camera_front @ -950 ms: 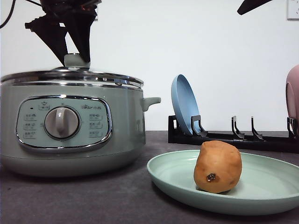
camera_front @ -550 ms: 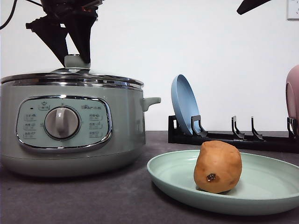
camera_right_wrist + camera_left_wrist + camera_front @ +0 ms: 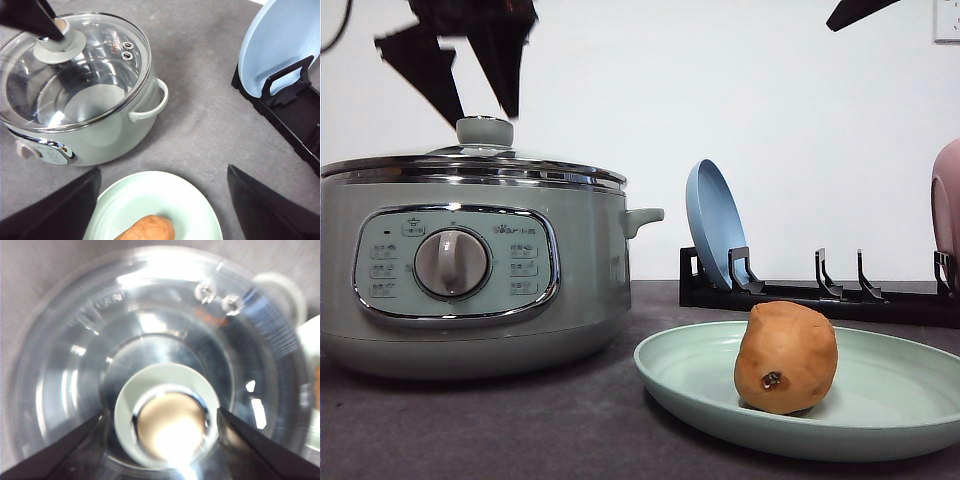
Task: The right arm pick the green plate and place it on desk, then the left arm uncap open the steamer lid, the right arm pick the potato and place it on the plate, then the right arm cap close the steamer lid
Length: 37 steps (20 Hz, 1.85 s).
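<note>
Where pale wall (image 3: 770,120) backs it, grey desk (image 3: 520,430) lies matte.

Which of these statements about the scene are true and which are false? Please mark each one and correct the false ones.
1. The potato lies on the green plate. True.
2. The steamer lid is lying on the desk beside the pot. False: it sits closed on the steamer.
3. The left hand is open, just above the lid's knob. True.
4. The blue plate lies flat under the potato. False: it stands upright in the black rack.
5. The right hand is holding the potato. False: it is open and holds nothing, above the green plate.
</note>
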Tool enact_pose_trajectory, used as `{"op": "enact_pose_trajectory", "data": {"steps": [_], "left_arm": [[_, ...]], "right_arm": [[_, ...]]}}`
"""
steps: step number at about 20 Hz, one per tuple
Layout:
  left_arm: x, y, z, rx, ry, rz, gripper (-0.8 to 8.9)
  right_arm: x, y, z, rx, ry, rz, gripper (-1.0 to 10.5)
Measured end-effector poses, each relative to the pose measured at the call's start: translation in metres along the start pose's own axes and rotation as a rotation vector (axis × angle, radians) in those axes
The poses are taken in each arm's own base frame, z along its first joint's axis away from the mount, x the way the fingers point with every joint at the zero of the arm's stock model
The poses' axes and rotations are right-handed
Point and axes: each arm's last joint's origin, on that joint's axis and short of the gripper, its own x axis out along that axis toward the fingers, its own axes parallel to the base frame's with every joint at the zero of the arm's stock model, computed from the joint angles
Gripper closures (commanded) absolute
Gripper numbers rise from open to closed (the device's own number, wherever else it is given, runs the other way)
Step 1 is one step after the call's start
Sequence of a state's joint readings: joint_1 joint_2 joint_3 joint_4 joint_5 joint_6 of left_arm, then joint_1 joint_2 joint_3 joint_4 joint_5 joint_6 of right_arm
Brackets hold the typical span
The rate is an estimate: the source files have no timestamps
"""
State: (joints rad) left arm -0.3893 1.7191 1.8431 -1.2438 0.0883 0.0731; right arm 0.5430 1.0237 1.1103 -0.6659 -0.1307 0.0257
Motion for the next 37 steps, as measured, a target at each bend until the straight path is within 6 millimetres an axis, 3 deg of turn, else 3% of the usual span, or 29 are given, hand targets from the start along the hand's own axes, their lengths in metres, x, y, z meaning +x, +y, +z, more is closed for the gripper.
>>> {"op": "enact_pose_trajectory", "data": {"steps": [4,14,20,22,23,25,26,37], "left_arm": [[-0.048,-0.005,-0.015,0.008,-0.115,0.006,4.66],[-0.130,-0.024,-0.071,0.032,-0.223,-0.121,4.70],[-0.145,-0.028,-0.085,0.023,-0.243,-0.128,4.73],[-0.145,-0.029,-0.085,0.029,-0.245,-0.132,5.23],[-0.145,-0.029,-0.085,0.029,-0.245,-0.132,6.09],[-0.145,-0.029,-0.085,0.029,-0.245,-0.132,8.15],[-0.145,-0.029,-0.085,0.027,-0.245,-0.132,8.05],[-0.145,-0.029,-0.085,0.026,-0.244,-0.132,8.05]], "right_arm": [[0.000,0.001,0.000,0.001,0.004,0.040,5.5],[-0.002,0.007,-0.016,0.072,0.171,0.228,5.5],[-0.005,0.009,-0.027,0.126,0.292,0.305,5.5],[-0.005,0.009,-0.027,0.127,0.298,0.305,5.5],[-0.005,0.009,-0.027,0.127,0.298,0.305,6.1],[-0.005,0.009,-0.027,0.133,0.299,0.304,8.9],[-0.005,0.009,-0.028,0.133,0.299,0.304,9.4],[-0.004,0.009,-0.023,0.117,0.255,0.306,9.4]]}}
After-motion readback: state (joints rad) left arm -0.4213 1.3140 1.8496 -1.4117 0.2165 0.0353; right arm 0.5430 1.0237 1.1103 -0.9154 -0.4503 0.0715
